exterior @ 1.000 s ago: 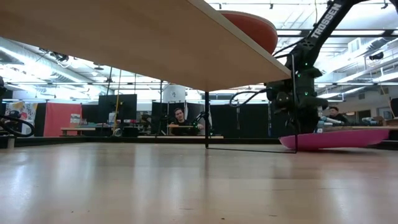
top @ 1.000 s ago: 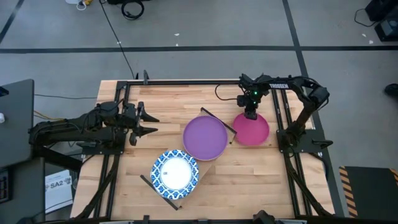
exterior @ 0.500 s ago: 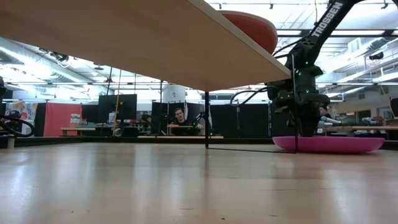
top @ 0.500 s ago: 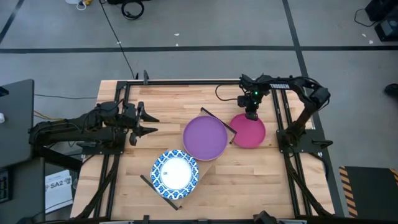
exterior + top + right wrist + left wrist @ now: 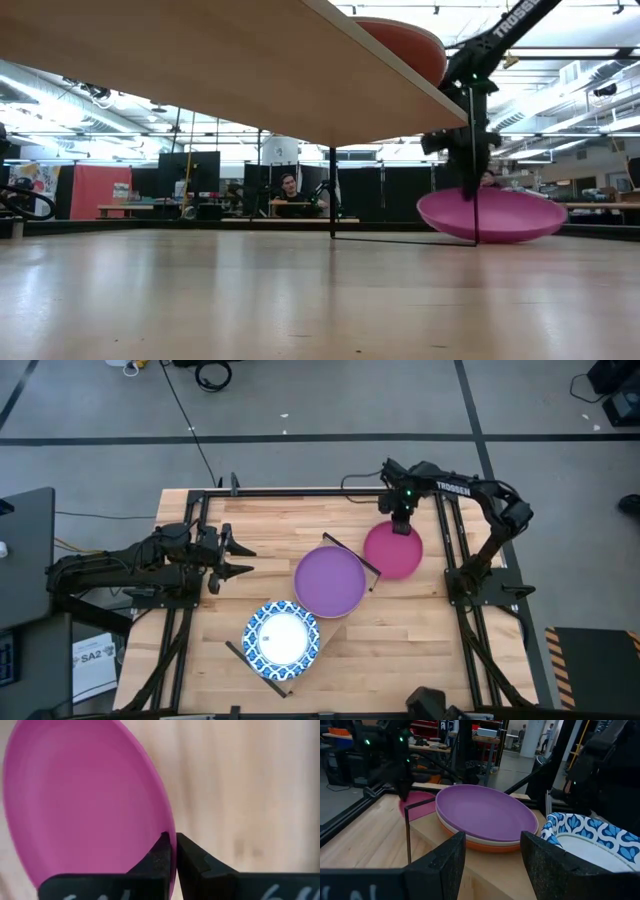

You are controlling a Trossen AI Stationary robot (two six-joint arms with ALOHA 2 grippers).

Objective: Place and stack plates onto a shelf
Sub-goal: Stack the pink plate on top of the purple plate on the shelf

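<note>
Wooden tabletop (image 5: 400, 630): right gripper (image 5: 401, 525) pinched on the rim of the magenta plate (image 5: 392, 550), lifted beside the shelf (image 5: 300, 605); next, carriage onto the purple plate (image 5: 329, 581); left gripper (image 5: 243, 558) spread, idle.

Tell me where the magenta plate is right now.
In the high view the magenta plate is at the table's right, pinched at its rim by the right gripper, just right of the purple plate on the shelf.
</note>
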